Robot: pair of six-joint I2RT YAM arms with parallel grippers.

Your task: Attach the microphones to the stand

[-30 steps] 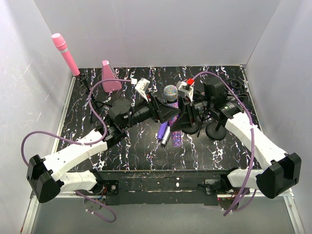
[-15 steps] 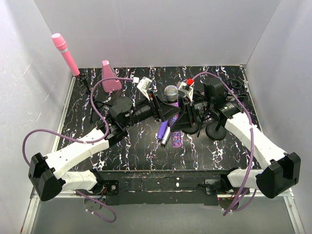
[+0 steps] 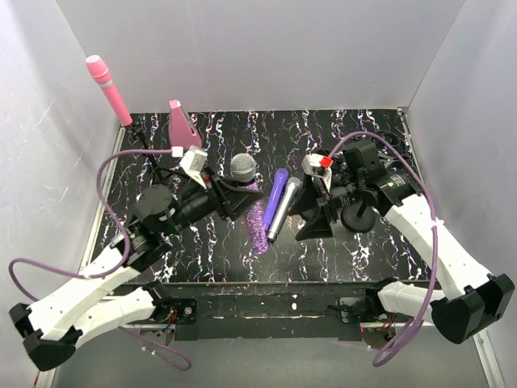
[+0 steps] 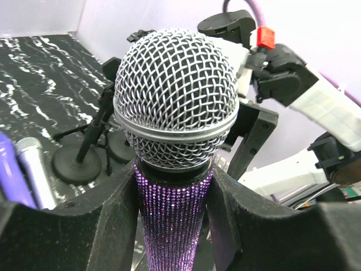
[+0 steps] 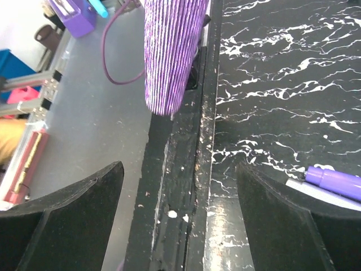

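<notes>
Top view: the left end effector is closed about the body of the glittery purple microphone, carrying it clear of the bench with its mesh head towards the far edge. The right end effector stands wide open and empty, just right of the middle. The plain purple microphone and the silver-grey microphone lie side by side mid-bench. The pink microphone sits raised at the far left corner, apparently already mounted. A round stand base is just beside the right end effector. Left wrist view: both fingers press the glittered body just below the head, a firm hold. Two stand bases show beyond. Right wrist view: nothing lies between the spread fingers; the glittered tail hangs ahead. My judgement: the second microphone is in hand. The next move calls for lining its body up with a free clip, which I cannot make out. No legible writing or brand appears anywhere.
</notes>
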